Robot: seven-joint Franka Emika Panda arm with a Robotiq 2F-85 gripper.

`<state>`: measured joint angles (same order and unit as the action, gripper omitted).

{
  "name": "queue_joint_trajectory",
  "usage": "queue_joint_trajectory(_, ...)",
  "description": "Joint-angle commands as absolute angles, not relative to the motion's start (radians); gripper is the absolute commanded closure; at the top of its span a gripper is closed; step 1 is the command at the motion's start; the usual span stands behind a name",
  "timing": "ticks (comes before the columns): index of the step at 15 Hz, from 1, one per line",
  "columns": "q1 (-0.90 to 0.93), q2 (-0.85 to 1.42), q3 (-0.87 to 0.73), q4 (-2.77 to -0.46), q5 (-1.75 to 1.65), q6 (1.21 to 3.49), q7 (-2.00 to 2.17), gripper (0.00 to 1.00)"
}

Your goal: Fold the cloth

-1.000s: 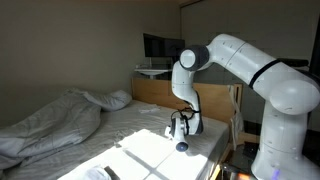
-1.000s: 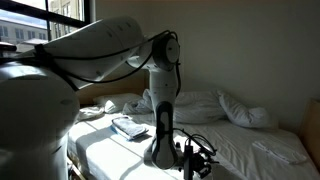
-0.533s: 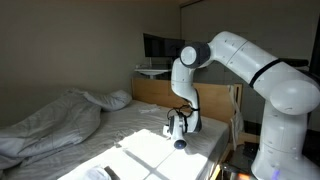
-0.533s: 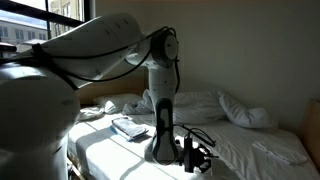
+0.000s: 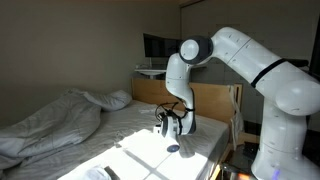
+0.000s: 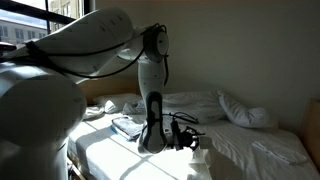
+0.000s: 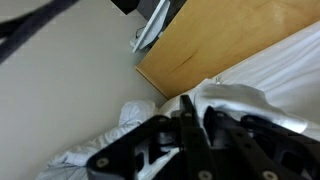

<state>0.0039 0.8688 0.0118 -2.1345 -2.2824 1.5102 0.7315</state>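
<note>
Arm (image 5: 250,60): glossy white rounded shells, dark joint bands. Black hand (image 5: 172,128); black cable (image 6: 186,122) looped just beside hand.

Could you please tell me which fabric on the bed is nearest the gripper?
The thin flat cloth, right at the gripper; the puffy duvet lies crumpled well away from it.
</note>
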Motion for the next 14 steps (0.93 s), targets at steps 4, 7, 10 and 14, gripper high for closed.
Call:
queue_joint_trajectory(4,0.153,0.915,0.103,-2.092,-2.241,1.203,0.566,0.88)
queue_joint_trajectory(7,0.199,0.966,0.128,-1.985,-2.23,1.14,0.465,0.89)
queue_joint_trajectory(10,0.223,1.011,0.127,-1.87,-2.235,1.14,0.366,0.89)
queue_joint_trajectory(14,0.231,0.992,0.114,-1.786,-2.264,1.328,0.134,0.9)
